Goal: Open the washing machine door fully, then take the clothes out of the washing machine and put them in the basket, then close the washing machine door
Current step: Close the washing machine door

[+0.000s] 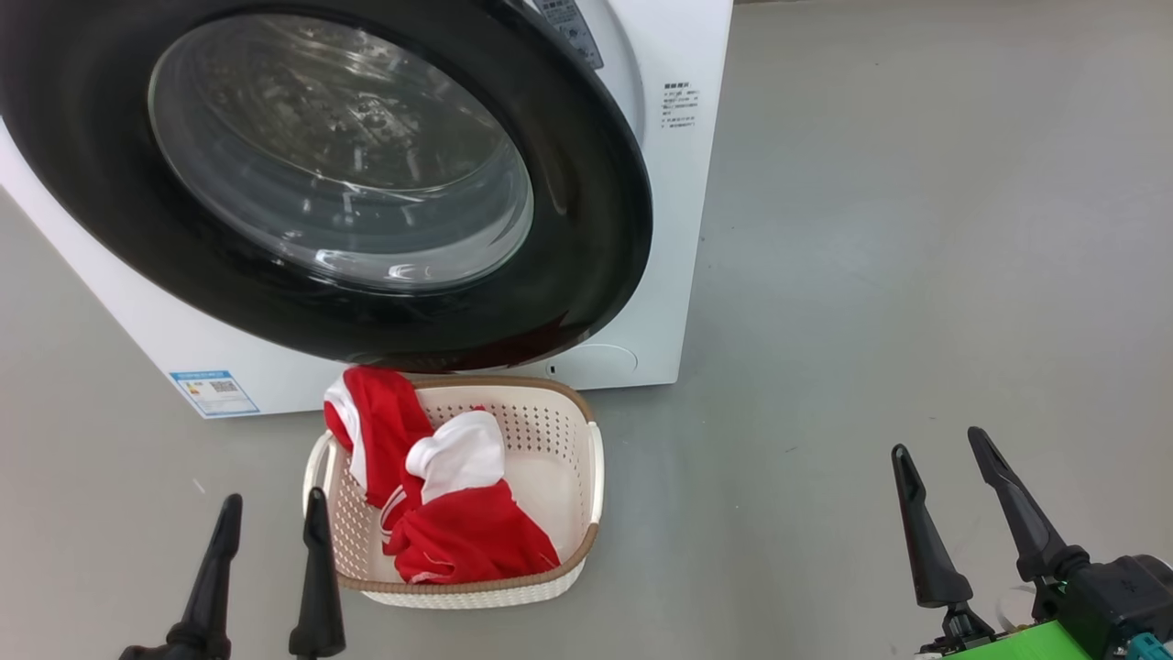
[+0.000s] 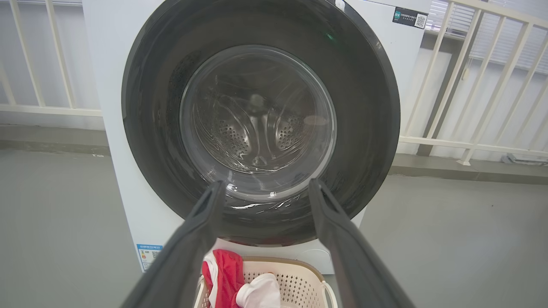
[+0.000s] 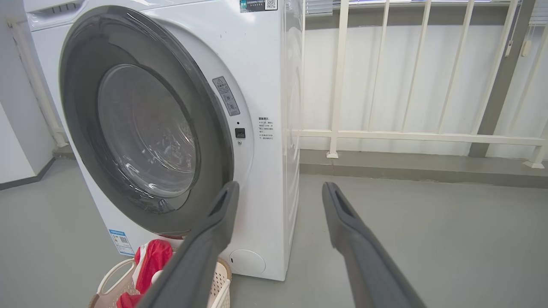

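The washing machine door [image 1: 586, 229], black-rimmed with a bulging glass window, lies flat against the white washing machine [image 1: 683, 183]. Through the glass of the door [image 2: 364, 107] I see the steel drum. The red and white clothes [image 1: 458, 532] lie in the cream basket [image 1: 550, 412] on the floor just below the door, one red end draped over the basket's far-left rim. My left gripper [image 1: 275, 500] is open beside the basket's left side, holding nothing. My right gripper [image 1: 938, 442] is open over bare floor to the right. In the wrist views, left gripper [image 2: 266, 183] and right gripper [image 3: 280, 184] stand open.
A blue sticker [image 1: 213, 392] sits low on the machine's front. A cream railing [image 3: 406, 137] runs along the wall behind and right of the machine [image 3: 265, 64]. Grey floor [image 1: 916, 229] stretches to the right of the machine and basket.
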